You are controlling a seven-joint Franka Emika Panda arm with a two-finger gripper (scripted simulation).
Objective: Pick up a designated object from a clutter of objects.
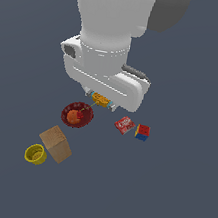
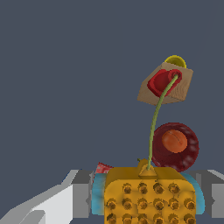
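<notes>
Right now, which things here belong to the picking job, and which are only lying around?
Job:
- orange-yellow block, between the gripper fingers
- its stem with red bead

Lying around:
- dark red bowl with orange ball
- tan box
- yellow cup
- red packet
- multicoloured cube

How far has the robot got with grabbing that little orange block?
Done: the gripper is shut on the orange block, its grey fingertips pressed against the block's blue sides in the wrist view. In hand: the block seems to hang above the floor, with its stem dangling toward the red bowl. Left: probably just lifting it well clear of the tan box and the other items.
</notes>
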